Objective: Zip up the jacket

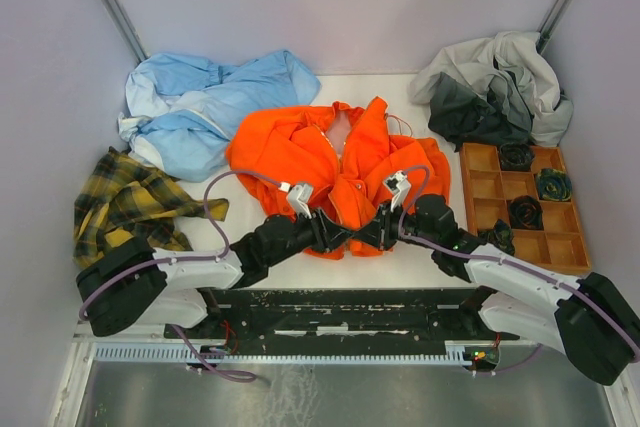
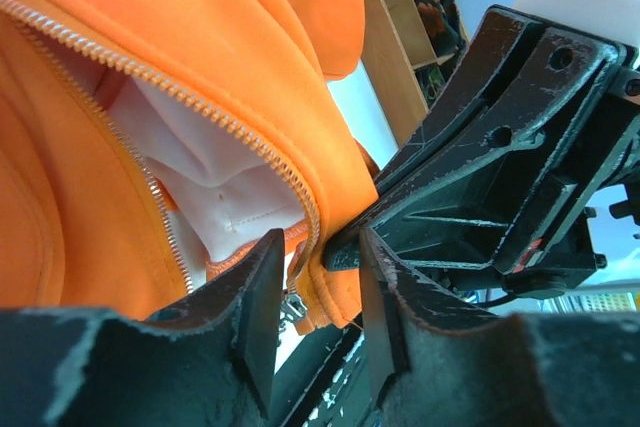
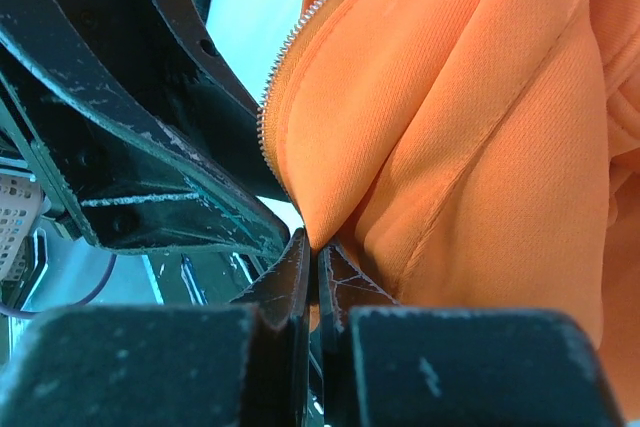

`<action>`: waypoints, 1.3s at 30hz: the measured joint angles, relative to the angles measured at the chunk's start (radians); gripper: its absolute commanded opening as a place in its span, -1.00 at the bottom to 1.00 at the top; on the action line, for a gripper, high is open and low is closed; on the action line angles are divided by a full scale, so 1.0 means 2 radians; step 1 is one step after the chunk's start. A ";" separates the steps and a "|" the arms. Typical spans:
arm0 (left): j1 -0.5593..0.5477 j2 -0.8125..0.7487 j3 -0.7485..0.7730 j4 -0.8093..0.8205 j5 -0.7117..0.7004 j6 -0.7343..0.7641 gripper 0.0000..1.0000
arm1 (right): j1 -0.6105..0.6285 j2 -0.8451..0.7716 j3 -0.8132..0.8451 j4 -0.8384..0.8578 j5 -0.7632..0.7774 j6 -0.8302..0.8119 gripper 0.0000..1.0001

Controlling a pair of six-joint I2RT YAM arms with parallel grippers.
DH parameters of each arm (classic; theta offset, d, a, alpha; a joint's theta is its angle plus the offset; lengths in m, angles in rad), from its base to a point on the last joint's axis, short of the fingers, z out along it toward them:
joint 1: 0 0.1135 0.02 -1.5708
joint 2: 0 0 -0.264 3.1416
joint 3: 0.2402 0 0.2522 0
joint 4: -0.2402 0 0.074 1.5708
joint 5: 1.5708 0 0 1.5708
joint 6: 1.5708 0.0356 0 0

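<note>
Jacket [image 1: 340,162] lies unzipped mid-table [image 1: 380,269], hood away from the arms, pink lining exposed between the zipper [image 2: 230,127] halves. Both pincers meet at its near hem. Right gripper [image 3: 312,257] is pinched closed on the orange hem edge. Left gripper [image 2: 320,287] has its fingers apart with the zipper end between them; actual clamping cannot be determined.

Left arm [image 1: 200,267] and right arm [image 1: 520,282] converge at the near hem of the jacket [image 1: 290,147]. Right gripper [image 3: 312,267]: jaws nearly closed, pinching that hem. Left gripper [image 2: 320,287]: jaws narrowly apart, closing on it.
</note>
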 measured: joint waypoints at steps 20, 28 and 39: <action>0.002 -0.009 0.041 -0.057 0.008 0.060 -0.94 | 0.002 -0.043 0.019 -0.123 0.021 -0.033 0.14; -0.034 -0.010 0.080 -0.124 -0.065 0.094 -0.94 | 0.015 -0.038 0.050 -0.171 0.035 -0.041 0.21; -0.064 0.011 0.107 -0.164 -0.127 0.105 -0.94 | 0.030 0.027 0.068 -0.184 0.075 -0.045 -0.04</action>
